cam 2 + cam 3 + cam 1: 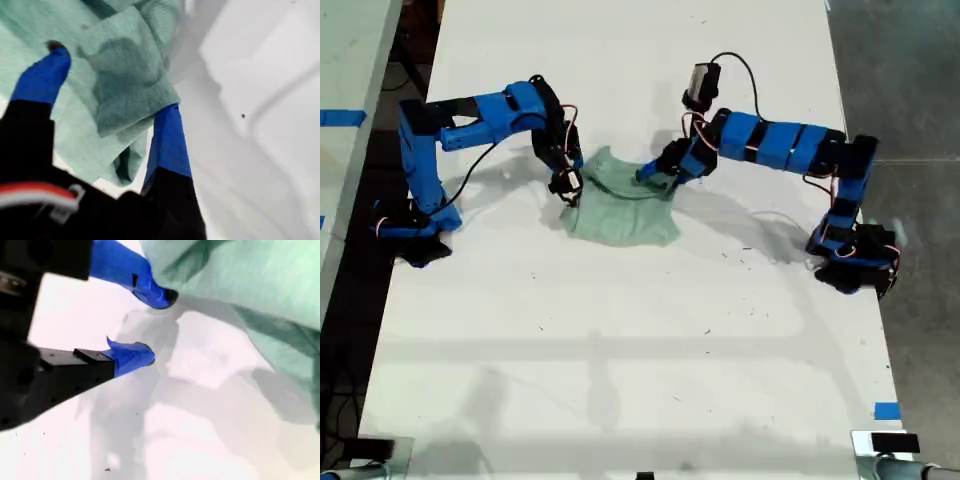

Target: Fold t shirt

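In the exterior view, the t shirt lies bunched on the white table between both arms, neck opening toward the far edge.

In the first wrist view, our first gripper is spread, its fingers straddling a folded corner of the t shirt; nothing pinched.

In the second wrist view, our second gripper is open just beside the hem of the t shirt, one fingertip touching cloth. We judge both arms about equally near.
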Available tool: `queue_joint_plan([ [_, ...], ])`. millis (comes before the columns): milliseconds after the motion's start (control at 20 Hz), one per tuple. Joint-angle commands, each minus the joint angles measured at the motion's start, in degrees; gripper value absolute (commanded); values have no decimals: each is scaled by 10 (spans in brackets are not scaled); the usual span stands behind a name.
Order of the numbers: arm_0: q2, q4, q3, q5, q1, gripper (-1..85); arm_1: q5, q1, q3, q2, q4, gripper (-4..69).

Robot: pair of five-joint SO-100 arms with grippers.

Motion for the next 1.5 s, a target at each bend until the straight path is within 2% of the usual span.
queue_joint_plan([
  [0, 35, 17, -33, 14, -13, 158, -10, 4, -36, 17, 28, 439],
  [250, 325, 105, -26, -4, -13, 126, -11, 12, -27, 223, 147, 440],
  [350, 483, 106, 15, -27, 7, 49, -9, -2, 7, 347, 186, 415],
  [400, 567, 105, 39, -53, 33, 1, -7, -17, 39, 414, 202, 336],
  [450, 644, 98, 63, -81, 69, 1, -4, -36, 90, 489, 205, 93],
  [500, 717, 81, 88, -102, 114, 0, 11, -60, 161, 572, 198, -3],
  [600, 867, 15, 190, -153, 217, 0, 40, -113, 325, 753, 160, -2],
  [700, 1004, -71, 376, -191, 307, 0, 63, -154, 497, 933, 138, -2],
  [800, 1088, -167, 593, -218, 362, 0, 72, -167, 675, 1115, 145, -2],
  [900, 1215, -230, 816, -251, 372, 0, 105, -200, 814, 1256, 190, -1],
  [950, 1314, -200, 909, -297, 377, 0, 83, -226, 854, 1250, 161, -1],
  [1000, 1297, -174, 941, -342, 389, 1, 77, -255, 896, 1251, 129, -1],
  [1050, 1301, -199, 970, -336, 410, 1, 91, -257, 930, 1251, 127, -1],
  [1100, 1303, -210, 989, -367, 431, 1, 110, -258, 962, 1251, 123, -1],
  [1300, 1307, -214, 1010, -351, 456, 1, 167, -288, 1004, 1251, 125, 8],
  [1400, 1307, -208, 1006, -323, 462, 53, 99, -307, 1005, 1251, 123, 110],
  [1450, 1309, -207, 1005, -278, 463, 68, 101, -315, 1006, 1251, 121, 112],
])
